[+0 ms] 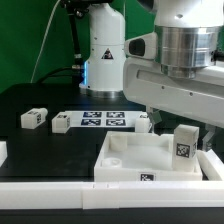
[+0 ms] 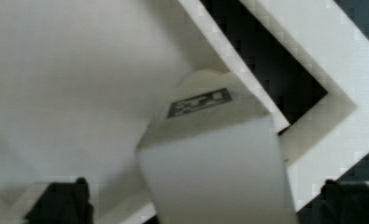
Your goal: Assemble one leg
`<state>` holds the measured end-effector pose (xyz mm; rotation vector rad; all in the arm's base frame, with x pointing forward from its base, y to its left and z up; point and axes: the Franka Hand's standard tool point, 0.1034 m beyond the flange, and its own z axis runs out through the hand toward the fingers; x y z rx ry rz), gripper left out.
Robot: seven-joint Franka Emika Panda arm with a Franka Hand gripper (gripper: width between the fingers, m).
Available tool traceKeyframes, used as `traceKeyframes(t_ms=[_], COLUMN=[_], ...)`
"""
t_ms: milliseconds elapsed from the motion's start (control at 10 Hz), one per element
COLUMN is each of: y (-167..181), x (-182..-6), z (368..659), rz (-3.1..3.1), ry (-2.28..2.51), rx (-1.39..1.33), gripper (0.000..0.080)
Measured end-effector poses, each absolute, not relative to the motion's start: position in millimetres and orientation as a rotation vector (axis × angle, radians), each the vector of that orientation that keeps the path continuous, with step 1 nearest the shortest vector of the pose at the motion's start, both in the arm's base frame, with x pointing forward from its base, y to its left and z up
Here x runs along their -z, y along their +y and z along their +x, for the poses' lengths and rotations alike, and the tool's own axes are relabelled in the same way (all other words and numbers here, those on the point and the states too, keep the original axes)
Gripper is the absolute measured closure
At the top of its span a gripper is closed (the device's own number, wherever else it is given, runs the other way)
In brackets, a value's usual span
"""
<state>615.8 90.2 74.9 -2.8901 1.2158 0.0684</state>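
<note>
A leg (image 1: 185,143), a small white block with a tag on its face, stands upright at the right corner of the large white panel (image 1: 125,160). In the wrist view the same leg (image 2: 207,150) runs up between my fingers. My gripper (image 2: 204,205) is open. The dark fingertips (image 2: 60,200) stand on either side of the leg with a gap on each side. In the exterior view the arm's hand (image 1: 175,92) hangs just above the leg, and the fingertips do not show clearly there. The panel (image 2: 74,90) fills the wrist view behind the leg.
Two more legs (image 1: 33,118) (image 1: 61,124) lie on the black table at the exterior view's left. Another (image 1: 143,124) lies by the marker board (image 1: 105,121). A white rail (image 1: 60,193) runs along the front edge. The robot base (image 1: 103,55) stands behind.
</note>
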Motion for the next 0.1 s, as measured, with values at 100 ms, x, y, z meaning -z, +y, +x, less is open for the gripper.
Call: traceKeyframes(t_ms=[100], y=[90.2], x=[-74.9], z=[615.8], rz=[-2.890], ry=[1.216], rx=[-0.068], gripper=[0.0150])
